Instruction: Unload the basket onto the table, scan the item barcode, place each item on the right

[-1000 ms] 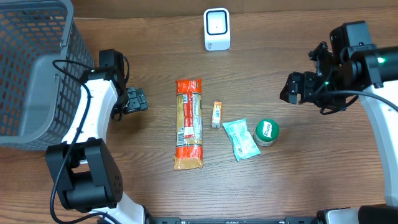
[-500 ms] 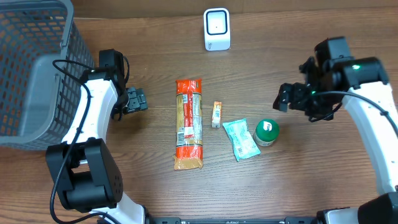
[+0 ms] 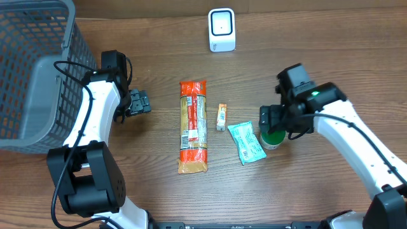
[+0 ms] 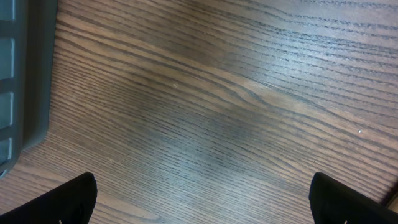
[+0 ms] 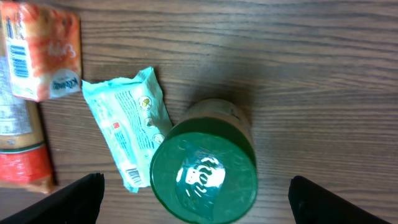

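The right hand [image 3: 269, 122] has swung in from the right side of the surface [image 3: 305, 51] and now hangs over the green-lidded jar [image 3: 274, 136]. The left hand [image 3: 141, 102] has not moved.

At the far left stands a grey mesh basket [image 3: 32, 70], and its smooth, solid floor is in plain sight from overhead. Just right of it the left hand hangs over bare wood, with its fingers spread wide. Next comes a long orange packet [image 3: 193, 126] lying lengthwise, then a small orange sachet [image 3: 221, 116] just beside it. A pale green packet [image 3: 246, 142] lies tilted further right. The jar stands upright just beside that packet with its lid on (what it holds cannot be told). The right hand's fingers are spread wide to either side of the jar and do not touch it. A white scanner [image 3: 222, 30] stands well apart at the far edge, about level with the sachet.

The overhead view hides part of the jar under the hand. The right wrist view shows the whole lid with a pale logo, and a barcode at the lower end of the green packet. In that view the packet's corner meets the lid's outline. The left wrist view adds only wood grain and a strip of the basket's wall.
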{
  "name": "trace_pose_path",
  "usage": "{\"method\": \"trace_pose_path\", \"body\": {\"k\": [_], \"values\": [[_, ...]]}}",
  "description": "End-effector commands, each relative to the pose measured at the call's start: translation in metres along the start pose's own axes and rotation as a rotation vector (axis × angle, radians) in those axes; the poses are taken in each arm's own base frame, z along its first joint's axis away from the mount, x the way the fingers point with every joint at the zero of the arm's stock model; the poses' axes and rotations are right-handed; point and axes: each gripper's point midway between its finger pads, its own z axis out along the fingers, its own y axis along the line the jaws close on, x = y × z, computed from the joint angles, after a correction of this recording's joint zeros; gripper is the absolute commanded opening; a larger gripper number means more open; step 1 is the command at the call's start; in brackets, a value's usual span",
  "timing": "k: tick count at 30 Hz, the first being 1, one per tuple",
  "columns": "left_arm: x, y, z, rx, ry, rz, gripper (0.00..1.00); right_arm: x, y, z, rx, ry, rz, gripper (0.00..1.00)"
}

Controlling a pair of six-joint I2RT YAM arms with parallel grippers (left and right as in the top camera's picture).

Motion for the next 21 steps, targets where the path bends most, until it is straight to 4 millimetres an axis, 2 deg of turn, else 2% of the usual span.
{"method": "trace_pose_path", "body": {"k": [1, 17, 21], "values": [[-0.004, 0.002, -0.008, -0.005, -0.028, 0.014, 1.00, 0.001, -0.006, 0.006, 0.088, -0.044, 0.039, 0.96], [-0.004, 0.002, -0.008, -0.005, -0.028, 0.014, 1.00, 0.013, -0.012, 0.034, 0.099, -0.042, 0.039, 0.96], [-0.004, 0.002, -0.008, -0.004, -0.028, 0.013, 1.00, 0.013, -0.014, 0.034, 0.107, -0.046, 0.036, 0.90]]}}
